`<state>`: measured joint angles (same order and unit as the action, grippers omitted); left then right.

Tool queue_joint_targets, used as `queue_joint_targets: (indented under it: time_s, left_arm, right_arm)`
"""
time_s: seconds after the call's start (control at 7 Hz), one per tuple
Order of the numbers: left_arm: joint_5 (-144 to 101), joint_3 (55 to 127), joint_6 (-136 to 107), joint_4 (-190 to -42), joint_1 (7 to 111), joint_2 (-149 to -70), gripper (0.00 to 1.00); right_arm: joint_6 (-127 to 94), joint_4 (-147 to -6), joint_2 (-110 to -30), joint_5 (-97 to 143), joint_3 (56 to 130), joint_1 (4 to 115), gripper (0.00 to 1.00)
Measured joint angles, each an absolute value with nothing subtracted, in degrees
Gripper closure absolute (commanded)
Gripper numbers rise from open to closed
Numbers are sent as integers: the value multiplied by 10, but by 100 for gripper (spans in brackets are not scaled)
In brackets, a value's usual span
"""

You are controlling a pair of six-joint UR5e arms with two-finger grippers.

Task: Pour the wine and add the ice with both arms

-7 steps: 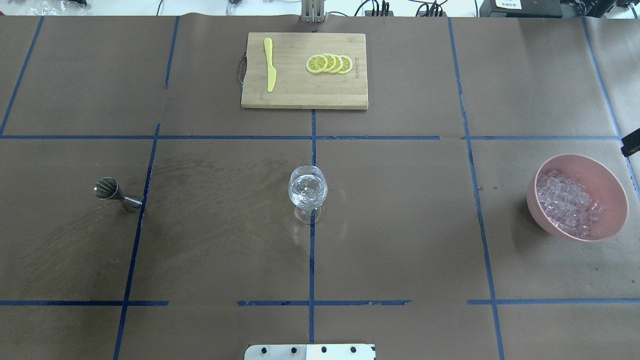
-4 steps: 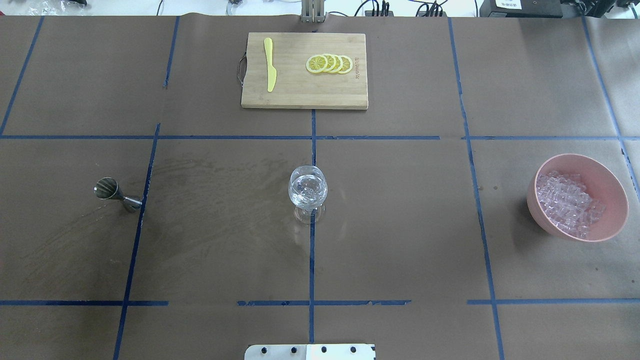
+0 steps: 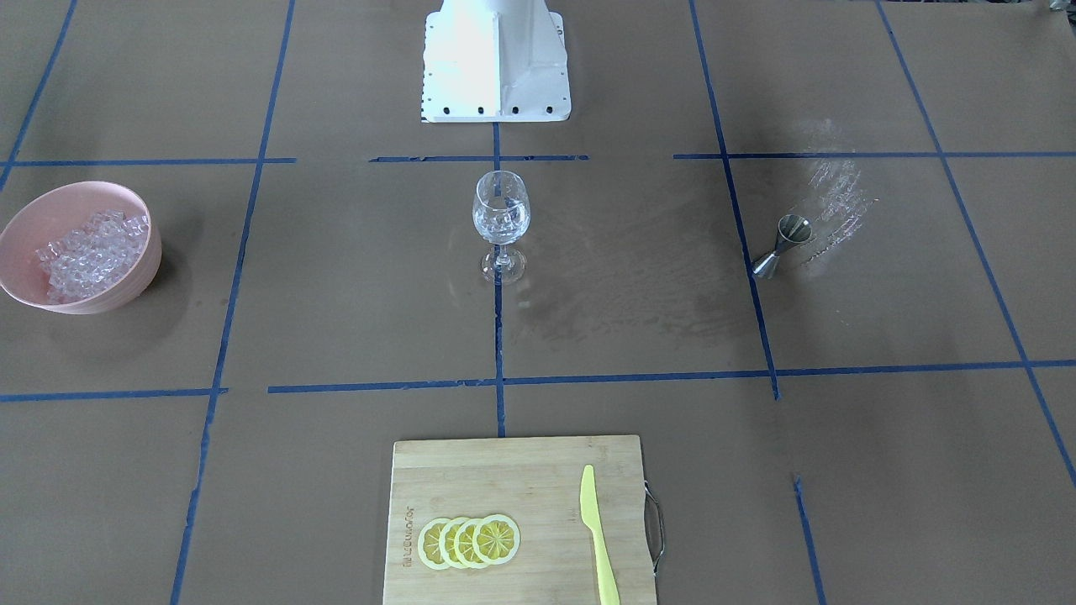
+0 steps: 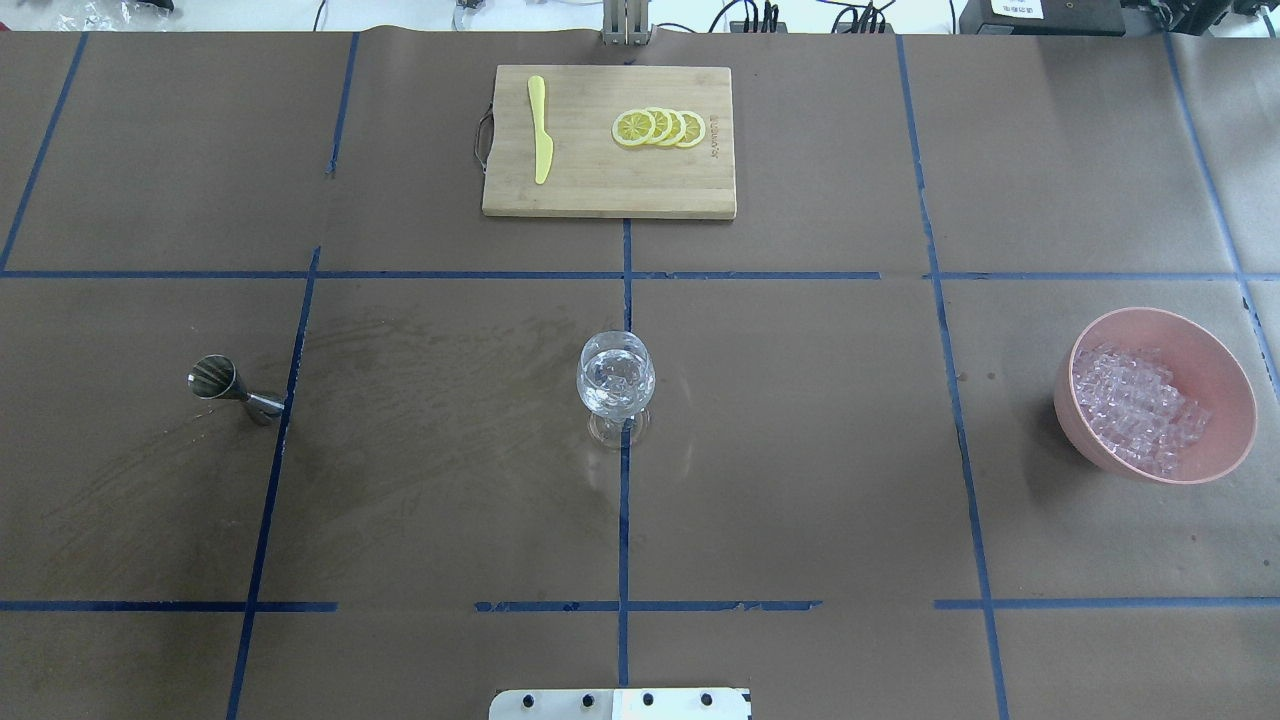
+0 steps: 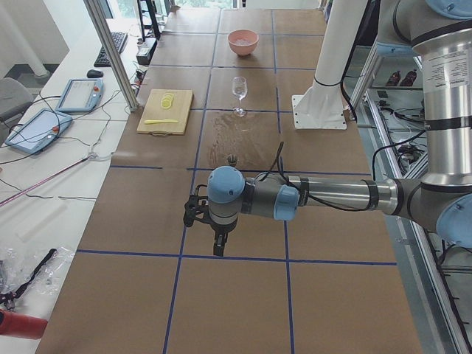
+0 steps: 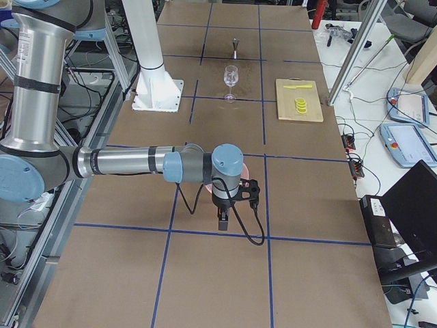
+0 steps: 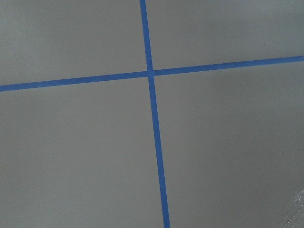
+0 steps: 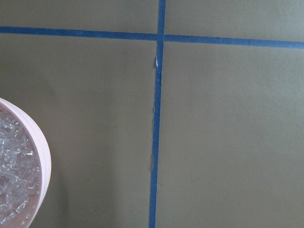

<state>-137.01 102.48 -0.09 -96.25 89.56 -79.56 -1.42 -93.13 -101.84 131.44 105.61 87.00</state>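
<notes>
Nearest the robot, the white pedestal (image 4: pixel 620 703) stands on the brown paper-covered bench (image 4: pixel 800 450), which is marked off in squares by blue tape (image 7: pixel 152 73).

From there the left arm (image 5: pixel 332 195) reaches out low over the bench's left end. The left end effector (image 5: pixel 219 249) points straight down above bare paper, close to a tape line. It holds nothing, and I cannot tell how wide its jaws are. The right arm (image 6: pixel 123 162) mirrors it at the other end. The right end effector (image 6: pixel 223 224) also hangs downward over the paper and carries nothing, and its jaw opening cannot be judged either.

Further out, across the middle row, a steel jigger (image 4: pixel 232 388) stands upright on the robot's left, touching a tape line. A dried wet smear (image 4: pixel 430 350) spreads between it and the centre. The wine glass (image 4: pixel 615 375) stands upright on the central tape line and has glinting clear pieces in its bowl.

On the robot's right sits a pink bowl (image 4: pixel 1215 350), well apart from the glass. The ice (image 4: pixel 1135 410) is heaped in it. The right wrist camera catches only the bowl's rim and some of the ice at its left edge.

Farthest away, a wooden cutting board (image 4: pixel 600 190) lies flat. It carries a yellow knife (image 4: pixel 540 130) and four overlapping lemon slices (image 4: pixel 660 128).
</notes>
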Motion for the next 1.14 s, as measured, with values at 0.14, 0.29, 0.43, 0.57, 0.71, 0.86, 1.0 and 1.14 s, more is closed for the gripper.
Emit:
queue_joint_targets:
  time_s: [0.14,0.29,0.43,0.57,0.71,0.86,1.0,1.14]
  left_arm:
    - [-1370,1025,-1,-962,896,-795,0]
    - [-1370,1025,-1,-962,896,-795,0]
    - [-1370,1026,-1,-962,896,-795,0]
    - [-1370,1026,-1,-962,896,-795,0]
    - [-1370,1026,-1,-962,896,-795,0]
    - [-1370,1026,-1,-962,896,-795,0]
    - [-1370,1026,-1,-962,896,-795,0]
    - [-1370,1027,-1,-962,896,-795,0]
  right_arm:
    - [-12,-931,-1028,1314,1055,871,0]
    - [-10,-930,-1036,1315,1054,871,0]
    - [-11,-929,-1037,1315,1054,871,0]
    - [-12,-929,-1038,1316,1055,871,0]
    - [-13,-929,-1038,1317,1056,871,0]
    - [-13,-929,-1039,1317,1056,871,0]
    - [-13,-929,-1039,1318,1056,871,0]
    - [-13,-929,-1039,1318,1056,871,0]
